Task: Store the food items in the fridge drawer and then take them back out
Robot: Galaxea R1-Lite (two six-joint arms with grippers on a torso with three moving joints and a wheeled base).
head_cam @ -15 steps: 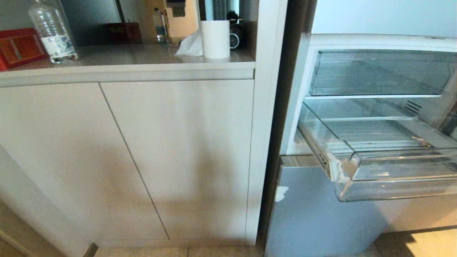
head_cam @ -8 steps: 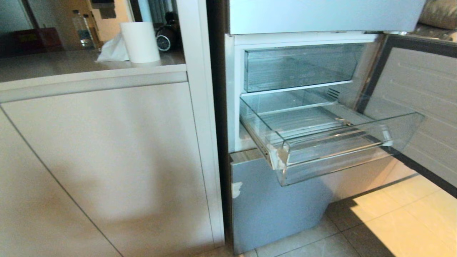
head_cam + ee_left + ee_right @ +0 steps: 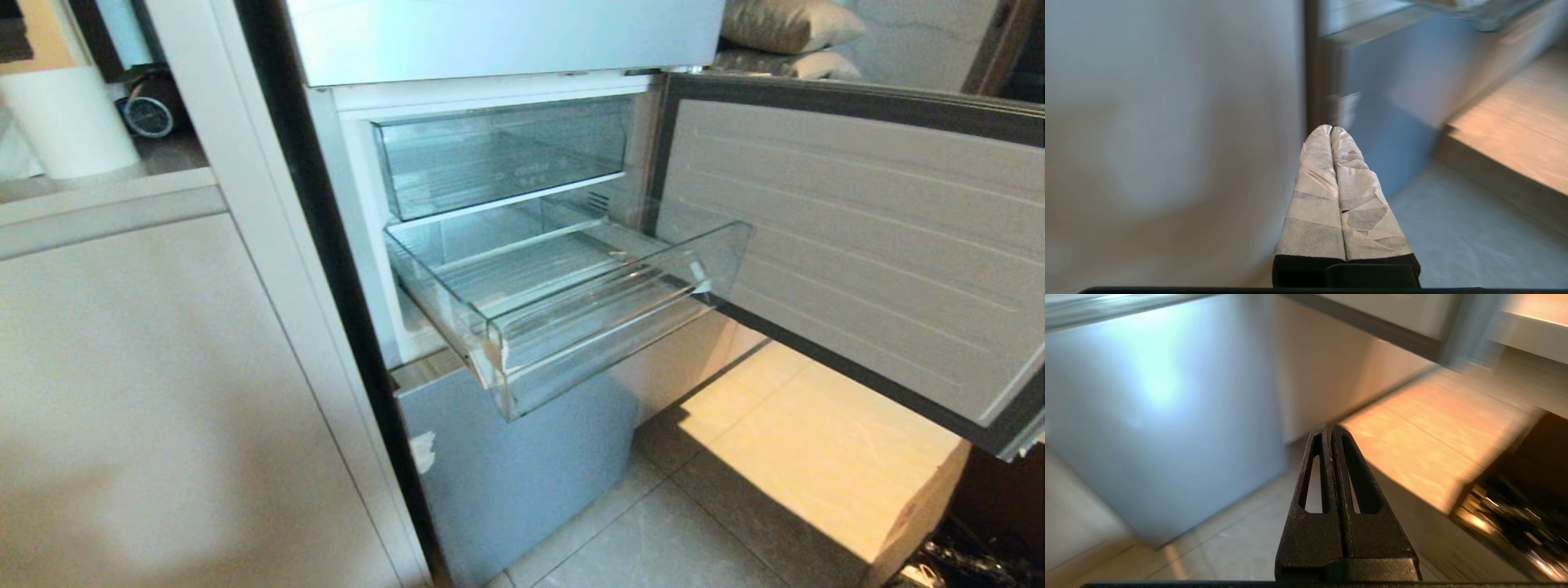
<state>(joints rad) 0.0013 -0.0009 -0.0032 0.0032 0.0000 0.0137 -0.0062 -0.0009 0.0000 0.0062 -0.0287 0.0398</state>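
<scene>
Here the fridge drawer (image 3: 571, 302) stands pulled out of the open fridge, a wide shallow clear tray with a ribbed floor and a whitish chipped front corner, and nothing lies in it. Above it sits a deeper clear bin (image 3: 498, 155), pushed in. The fridge door (image 3: 857, 237) hangs swung wide to the drawer's right. Neither arm shows in the head view. The left gripper (image 3: 1331, 130) has its taped fingers (image 3: 1314, 196) pressed together on nothing; ahead of it are the pale cabinet panel (image 3: 1167, 143) and the blue-grey lower fridge front (image 3: 1392, 122). The right gripper (image 3: 1329, 428) is likewise pressed together and bare, low over the floor tiles (image 3: 1241, 547), with that blue-grey panel ahead. No red fruit is in sight.
</scene>
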